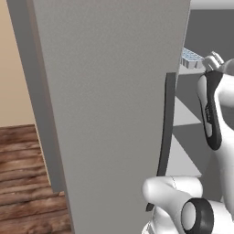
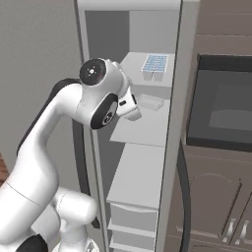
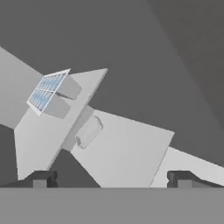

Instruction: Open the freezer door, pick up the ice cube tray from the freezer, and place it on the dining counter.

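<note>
Nearest the base, the freezer door (image 1: pixel 109 114) stands swung open at the right, its dark handle (image 1: pixel 167 137) on the near edge. Past it the freezer (image 2: pixel 142 147) shows light grey shelves. On the upper shelf (image 2: pixel 135 64) sits the tray (image 2: pixel 155 64), long axis running back into the cabinet, up and to the left in the hand's view. One shelf lower lies a small pale box (image 2: pixel 150 102), nearer the hand. Hand is wide, empty, pointed into the freezer, so the reach must rise over the lower shelf
</note>
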